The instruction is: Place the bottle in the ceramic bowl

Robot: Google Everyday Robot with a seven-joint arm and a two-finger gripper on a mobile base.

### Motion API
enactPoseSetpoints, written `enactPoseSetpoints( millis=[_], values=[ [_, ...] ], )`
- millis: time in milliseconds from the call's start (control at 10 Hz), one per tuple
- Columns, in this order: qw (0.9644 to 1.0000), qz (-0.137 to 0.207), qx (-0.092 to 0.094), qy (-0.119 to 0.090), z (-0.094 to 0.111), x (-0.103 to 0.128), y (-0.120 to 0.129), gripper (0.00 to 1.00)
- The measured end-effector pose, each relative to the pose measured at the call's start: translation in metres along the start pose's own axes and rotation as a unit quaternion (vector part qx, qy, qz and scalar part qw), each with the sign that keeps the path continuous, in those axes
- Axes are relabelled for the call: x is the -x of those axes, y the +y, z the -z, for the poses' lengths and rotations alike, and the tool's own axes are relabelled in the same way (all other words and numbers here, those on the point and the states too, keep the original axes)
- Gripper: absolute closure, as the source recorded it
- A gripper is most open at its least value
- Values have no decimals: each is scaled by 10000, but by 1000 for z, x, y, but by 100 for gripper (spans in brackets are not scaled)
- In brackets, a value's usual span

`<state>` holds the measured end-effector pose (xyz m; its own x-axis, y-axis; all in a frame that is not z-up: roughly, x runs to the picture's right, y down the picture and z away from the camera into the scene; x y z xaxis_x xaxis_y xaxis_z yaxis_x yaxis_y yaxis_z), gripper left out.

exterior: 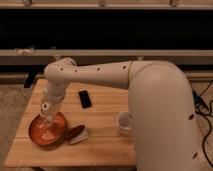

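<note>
We see the pincer [48,120] hanging low over the bowl [46,130]; we cannot tell its grip. A cup [123,123] stands well to its right on the table [102,142].

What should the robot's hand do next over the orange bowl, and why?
Probably open fully, to let go. The gripper hangs right over the middle of the ceramic bowl on the wooden table, pointing down into it. The bottle can't be clearly made out, so a gentle drop inside looks safest.

Wooden table [105,117] and its load

Ceramic bowl [46,130] near the front-left corner, gripper [48,119] over it; a brown-and-white item [76,133] beside; black slab [85,99] mid-table; white cup [123,123] rightward.
</note>
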<state>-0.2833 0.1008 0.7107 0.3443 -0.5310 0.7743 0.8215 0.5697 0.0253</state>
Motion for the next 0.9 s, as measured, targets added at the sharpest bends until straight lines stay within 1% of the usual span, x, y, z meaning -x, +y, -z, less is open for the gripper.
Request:
enactPoseSetpoints(
  millis=[300,500,600,900],
  values=[
    [9996,86,-243,99,-9,3,-2,20],
    [9989,48,-416,196,-15,4,-2,20],
    [9986,34,-470,255,-17,5,-1,20],
    [9981,-18,-494,371,-21,6,2,20]
  ],
)
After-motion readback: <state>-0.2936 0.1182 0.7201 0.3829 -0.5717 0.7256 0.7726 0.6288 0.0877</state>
